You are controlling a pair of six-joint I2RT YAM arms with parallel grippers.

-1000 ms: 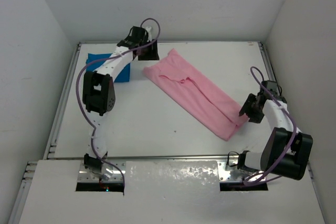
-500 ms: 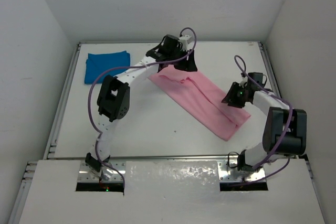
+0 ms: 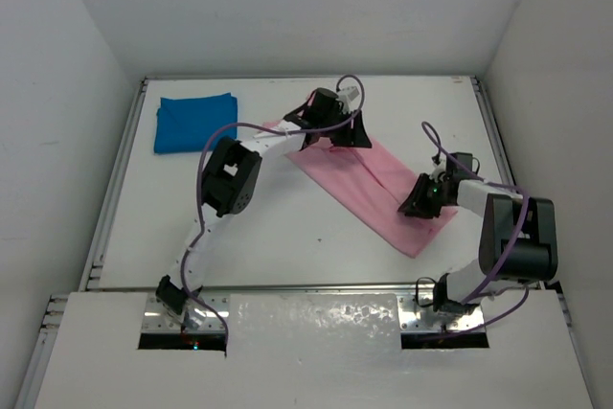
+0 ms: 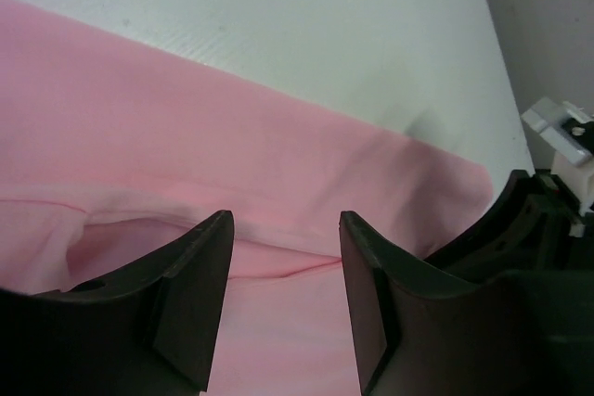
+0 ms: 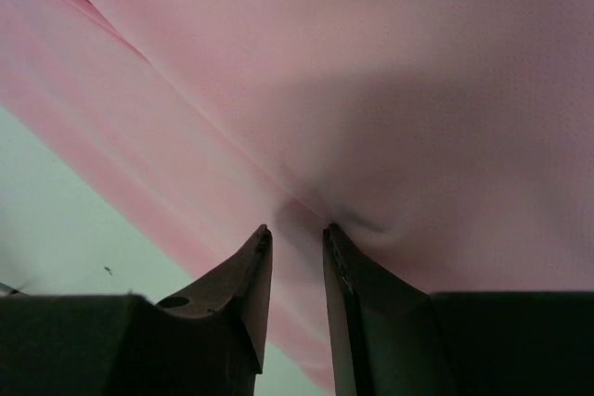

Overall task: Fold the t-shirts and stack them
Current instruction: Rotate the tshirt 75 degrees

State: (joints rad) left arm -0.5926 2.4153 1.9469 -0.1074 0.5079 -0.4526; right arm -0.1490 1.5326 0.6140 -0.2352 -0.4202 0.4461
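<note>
Slippage threatens. Overhead, pink shirt lies diagonally in the middle, blue shirt folded at far left. Left wrist: left gripper gapes over cloth and may snag one layer only. Right wrist: right gripper sits nearly closed on a pucker; I cannot tell whether it holds, so it could slip.

Robot lab test cell: white tabletop boxed by plain white walls on three sides, metal rail along tabletop's left edge, mounting plate at near edge.
</note>
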